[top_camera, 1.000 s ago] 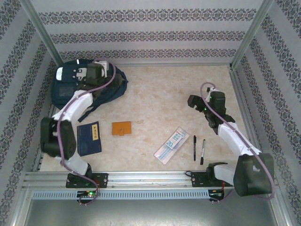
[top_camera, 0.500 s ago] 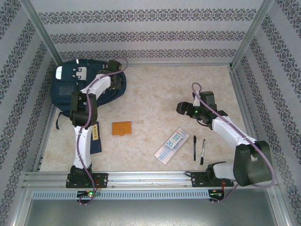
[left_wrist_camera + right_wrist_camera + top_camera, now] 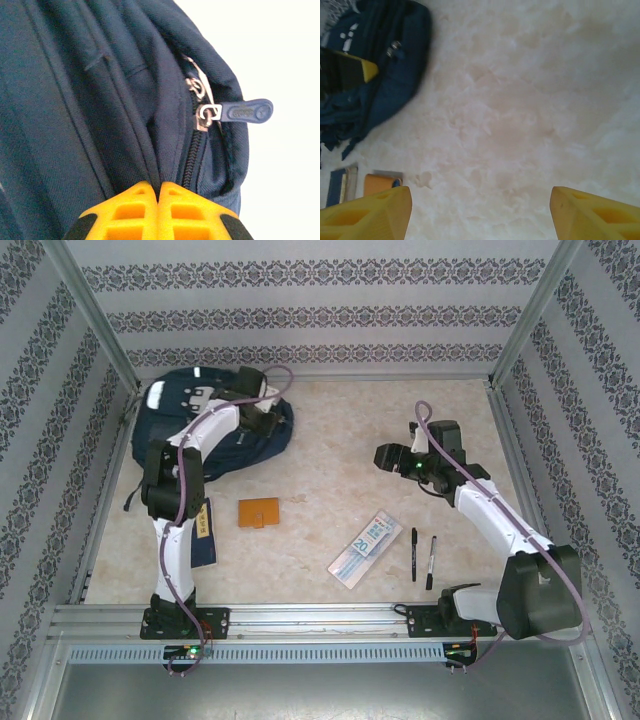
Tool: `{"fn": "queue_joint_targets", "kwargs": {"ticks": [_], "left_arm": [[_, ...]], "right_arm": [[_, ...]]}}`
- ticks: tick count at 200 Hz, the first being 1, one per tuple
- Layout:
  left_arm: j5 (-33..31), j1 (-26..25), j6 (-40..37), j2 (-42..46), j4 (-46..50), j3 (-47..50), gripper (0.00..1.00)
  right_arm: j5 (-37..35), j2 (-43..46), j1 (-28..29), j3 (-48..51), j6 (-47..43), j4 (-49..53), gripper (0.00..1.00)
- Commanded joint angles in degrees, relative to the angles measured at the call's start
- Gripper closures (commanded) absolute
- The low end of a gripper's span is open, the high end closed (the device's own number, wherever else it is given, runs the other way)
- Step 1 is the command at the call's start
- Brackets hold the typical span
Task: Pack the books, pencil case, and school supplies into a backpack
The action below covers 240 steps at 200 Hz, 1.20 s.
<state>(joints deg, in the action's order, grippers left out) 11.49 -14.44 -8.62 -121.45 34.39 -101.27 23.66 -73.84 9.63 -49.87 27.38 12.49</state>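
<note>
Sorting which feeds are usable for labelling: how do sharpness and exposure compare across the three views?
Top external: evenly lit and crisp, faint shadows on the table. Left wrist: backpack fabric and zip pull sharp, but the background beside them is blown out white. Right wrist: soft and smeared throughout, table washed pale.

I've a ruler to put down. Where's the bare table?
Free: the wide middle between the backpack and the right claw, and the far right corner. Crowded: the near strip holding the book, notebook, pencil case and pens.
</note>
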Motion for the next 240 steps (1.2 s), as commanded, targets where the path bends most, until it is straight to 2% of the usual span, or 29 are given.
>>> {"fn": "queue_joint_targets", "kwargs": {"ticks": [1,34,69,122,140,156,168,178,191,204,240], "left_arm": [[13.09,-6.03,-15.21,5.45,-5.57,4.0,1.0],[21.71,-8.43,-21.65,8.5,-8.73,9.88,1.0],[30.15,-10.52,-32.29,13.48,-10.06,17.31,1.0],[32.35,-10.7,-36.12,17.06,-12.24,21.65,1.0],[32.19,-10.71,-35.96,17.12,-13.12,22.03,1.0],[31.46,-10.7,-35.26,17.41,-15.4,23.05,1.0],[29.84,-10.7,-34.91,17.78,-17.7,24.18,1.0],[27.23,-10.68,-35.0,18.21,-19.87,25.24,1.0],[22.66,-10.45,-35.29,18.4,-22.44,25.99,1.0],[17.57,-9.66,-31.65,17.1,-23.66,23.77,1.0],[12.9,-7.23,-26.61,12.53,-19.53,15.88,1.0]], "right_arm": [[0.17,-2.85,0.07,-4.15,2.13,0.14,0.26],[1.72,-10.89,0.08,-9.53,5.13,-0.31,0.26],[5.87,-22.58,0.7,-17.07,7.47,1.14,0.25],[12.82,-39.89,1.0,-29.45,9.86,2.45,0.26],[15.94,-44.64,0.95,-32.56,11.02,1.93,0.37],[19.84,-46.71,0.85,-33.94,12.7,-0.04,0.65],[20.37,-45.47,0.4,-33.56,13.6,-0.97,0.89],[19.74,-43.0,-0.18,-32.05,14.65,-2.41,0.98],[19.6,-38.95,-1.37,-28.88,16.84,-5.44,1.0],[18.92,-34.48,-2.7,-25.34,18.71,-7.77,1.0],[15.92,-23.81,-2.99,-14.15,22.27,-12.32,1.0]]}}
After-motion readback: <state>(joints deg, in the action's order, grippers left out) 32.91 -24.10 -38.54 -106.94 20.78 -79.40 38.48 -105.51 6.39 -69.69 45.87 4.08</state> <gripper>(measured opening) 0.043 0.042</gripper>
